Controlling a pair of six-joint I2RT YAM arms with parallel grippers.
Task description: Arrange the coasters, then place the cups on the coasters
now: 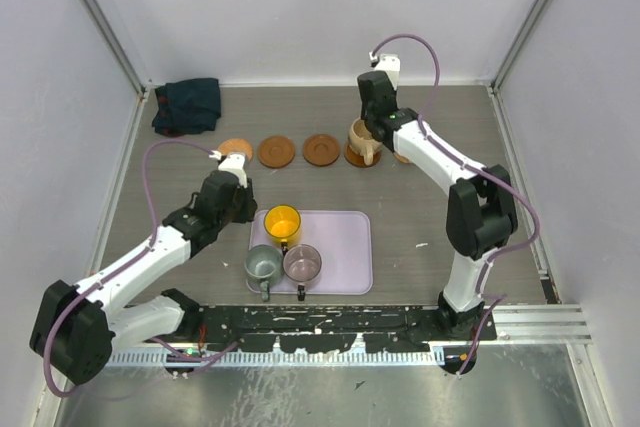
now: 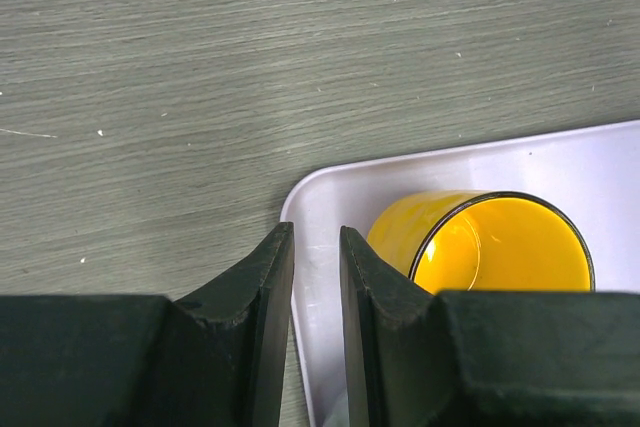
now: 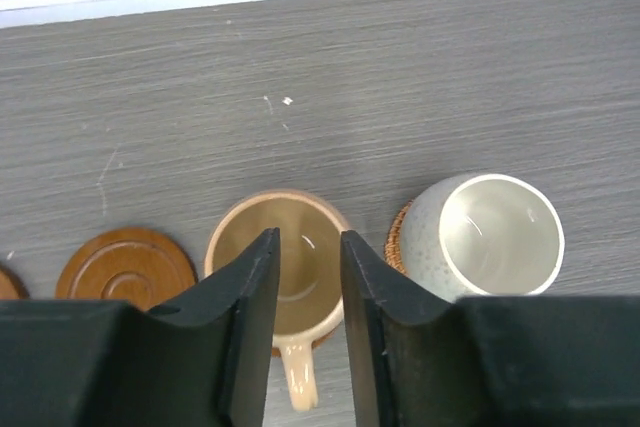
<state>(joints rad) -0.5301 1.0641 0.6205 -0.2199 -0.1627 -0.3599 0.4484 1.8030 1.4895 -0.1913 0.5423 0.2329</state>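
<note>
Along the far side lies a light tan coaster (image 1: pixel 235 150), then two brown coasters (image 1: pixel 276 151) (image 1: pixel 321 149). The tan-beige cup (image 3: pixel 300 209) stands on another brown coaster, handle toward me. To its right, the cream-white cup (image 3: pixel 485 232) sits on a woven coaster (image 3: pixel 397 242). My right gripper (image 3: pixel 307 237) hovers over the tan cup, jaws narrowly apart with nothing between them. The yellow cup (image 2: pixel 470 242), grey-green cup (image 1: pixel 263 264) and purplish cup (image 1: pixel 302 262) stand on the lilac tray (image 2: pixel 330 197). My left gripper (image 2: pixel 316 232) hangs over the tray's left rim beside the yellow cup, slightly open and empty.
A dark cloth (image 1: pixel 188 105) is bunched in the far left corner. White walls close in the table on three sides. The right arm's forearm (image 1: pixel 440 162) crosses above the cream-white cup in the top view.
</note>
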